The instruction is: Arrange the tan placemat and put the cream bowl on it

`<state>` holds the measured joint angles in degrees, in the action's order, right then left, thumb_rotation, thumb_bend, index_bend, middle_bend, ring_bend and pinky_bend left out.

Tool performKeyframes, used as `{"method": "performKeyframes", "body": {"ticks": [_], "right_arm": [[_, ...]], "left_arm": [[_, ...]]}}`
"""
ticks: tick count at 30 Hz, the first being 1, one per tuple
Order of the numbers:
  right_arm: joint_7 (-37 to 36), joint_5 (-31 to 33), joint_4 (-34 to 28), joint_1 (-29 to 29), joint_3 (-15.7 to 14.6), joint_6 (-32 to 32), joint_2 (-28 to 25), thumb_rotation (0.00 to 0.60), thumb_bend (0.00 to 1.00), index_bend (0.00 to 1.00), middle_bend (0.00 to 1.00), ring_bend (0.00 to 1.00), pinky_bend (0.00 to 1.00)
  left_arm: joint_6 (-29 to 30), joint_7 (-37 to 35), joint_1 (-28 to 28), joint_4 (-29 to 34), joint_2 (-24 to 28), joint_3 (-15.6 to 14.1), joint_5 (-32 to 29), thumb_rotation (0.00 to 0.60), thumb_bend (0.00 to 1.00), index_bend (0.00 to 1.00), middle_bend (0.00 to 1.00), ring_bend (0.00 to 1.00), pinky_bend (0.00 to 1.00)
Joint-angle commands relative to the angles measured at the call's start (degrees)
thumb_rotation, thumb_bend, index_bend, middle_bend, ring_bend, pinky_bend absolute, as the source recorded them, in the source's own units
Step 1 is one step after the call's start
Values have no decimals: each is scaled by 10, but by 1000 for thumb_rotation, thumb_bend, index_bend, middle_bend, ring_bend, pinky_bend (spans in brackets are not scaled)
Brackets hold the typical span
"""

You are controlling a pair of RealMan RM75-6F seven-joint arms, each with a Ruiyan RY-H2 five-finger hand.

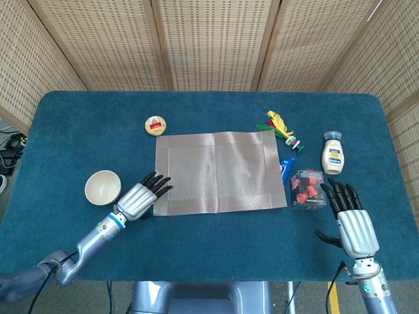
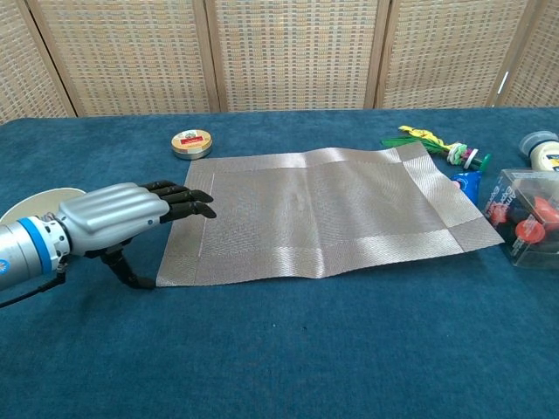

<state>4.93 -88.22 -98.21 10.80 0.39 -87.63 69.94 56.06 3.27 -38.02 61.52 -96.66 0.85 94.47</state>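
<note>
1. The tan placemat (image 1: pixel 216 171) is lying flat near the middle of the blue tabletop (image 1: pixel 209 248), a bit toward the back edge.
2. The cream bowl (image 1: pixel 103 187) is sitting upright toward the left edge of the tabletop, just beside the placemat and not on it.
3. The left hand (image 1: pixel 141 197) is reaching between the bowl and the mat. Its fingers (image 2: pixel 185 199) are stretched out and a little apart, with the dark tips over the mat's front left corner. It is holding nothing. In the chest view its thumb is pointing down by the mat's edge; I cannot tell if it is touching.
4. The right hand (image 1: pixel 351 220) is waiting near the front right corner of the tabletop. Its fingers are straight and apart, and it is holding nothing.
5. A small round tin (image 1: pixel 155 125) is sitting just behind the mat's back left corner.
6. A clear box with red things inside (image 1: pixel 306 190) is sitting right of the mat, just beyond the right hand's fingertips.
7. A white bottle (image 1: pixel 333 154) is standing behind that box, near the right edge.
8. A yellow and green toy (image 1: pixel 280 125) is lying by the mat's back right corner.
</note>
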Motion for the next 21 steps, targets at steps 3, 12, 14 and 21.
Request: {"method": "performKeyframes", "body": {"ticks": [3, 12, 14, 21], "right_arm": [[-4, -4, 1, -3, 3, 1, 0, 600, 0, 0, 0, 0, 0], [-8, -14, -1, -8, 6, 1, -1, 600, 0, 0, 0, 0, 0], [-8, -16, -2, -9, 7, 1, -1, 600, 0, 0, 0, 0, 0], [-12, -26, -4, -12, 7, -2, -3, 600, 0, 0, 0, 0, 0]], "left_arm": [[-6, 9, -11, -3, -11, 1, -4, 600, 177, 109, 0, 0, 0], [-13, 31, -23, 11, -16, 2, -13, 600, 366, 113, 0, 0, 0], [-16, 33, -24, 13, -16, 1, -16, 600, 409, 115, 0, 0, 0], [-20, 33, -26, 17, -20, 2, -27, 600, 572, 221, 0, 0, 0]]}}
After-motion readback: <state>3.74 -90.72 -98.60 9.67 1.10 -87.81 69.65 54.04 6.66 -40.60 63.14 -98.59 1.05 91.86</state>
